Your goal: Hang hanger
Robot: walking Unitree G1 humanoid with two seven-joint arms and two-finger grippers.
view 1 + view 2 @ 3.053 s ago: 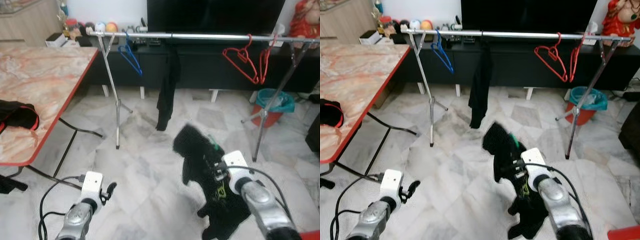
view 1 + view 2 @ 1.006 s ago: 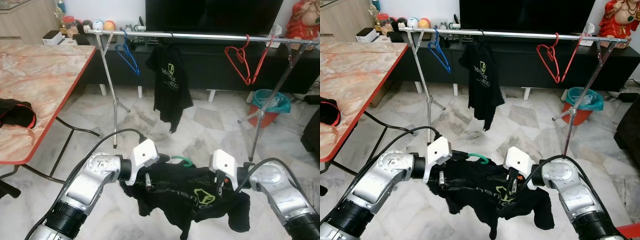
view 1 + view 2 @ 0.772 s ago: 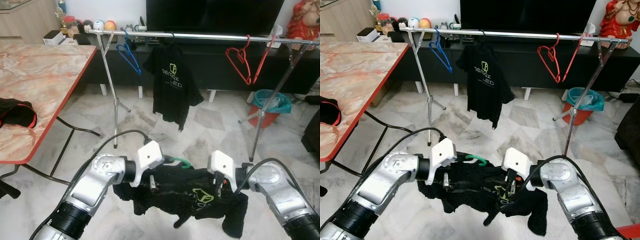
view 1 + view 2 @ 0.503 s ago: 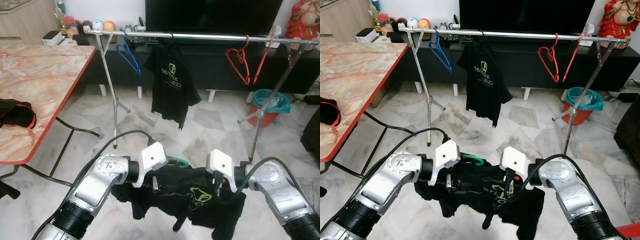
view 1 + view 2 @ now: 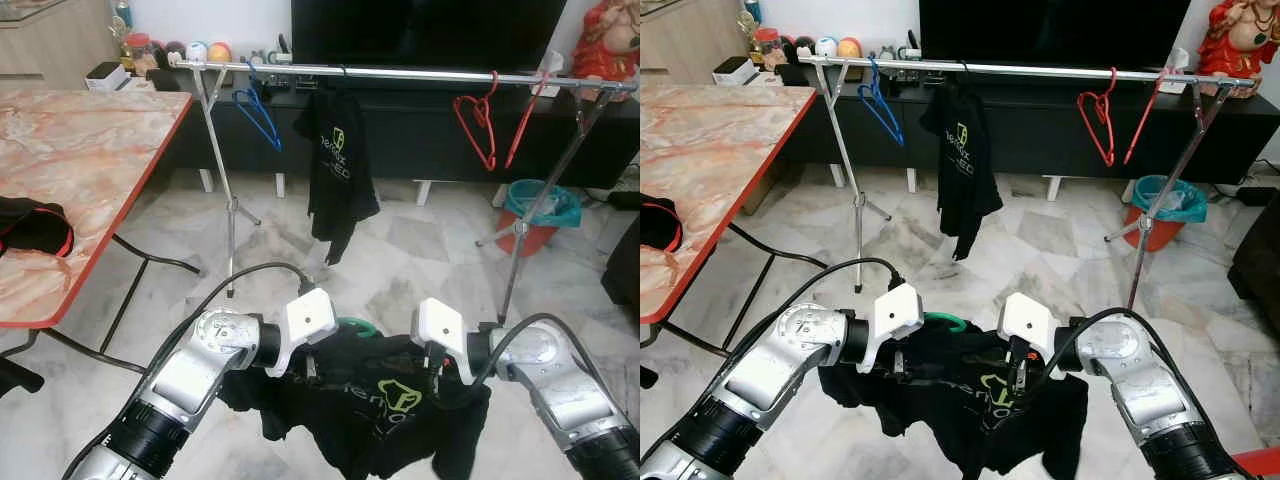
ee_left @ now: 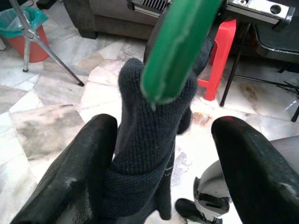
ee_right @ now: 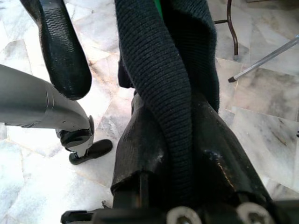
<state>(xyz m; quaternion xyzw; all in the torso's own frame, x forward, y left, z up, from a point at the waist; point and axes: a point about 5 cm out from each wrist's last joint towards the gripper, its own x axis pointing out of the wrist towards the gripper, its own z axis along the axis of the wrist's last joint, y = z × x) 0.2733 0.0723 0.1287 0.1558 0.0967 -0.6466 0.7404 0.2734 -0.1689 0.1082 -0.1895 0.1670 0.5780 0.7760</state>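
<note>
A black shirt with a green logo droops low in front of me on a green hanger. My right gripper is shut on a fold of the shirt at the right end. My left gripper is at the left end, open, its fingers spread wide around the green hanger bar and a bunch of black cloth. Ahead, a steel clothes rail runs across at chest height.
On the rail hang a blue hanger, another black shirt and two red hangers. A marble table with a red edge stands at my left, a dark garment on it. A teal bucket sits right.
My left arm came in from the side and reached the shirt's left end. The shirt came to hang between the grippers. The shirt on the rail swung round to show its logo.
</note>
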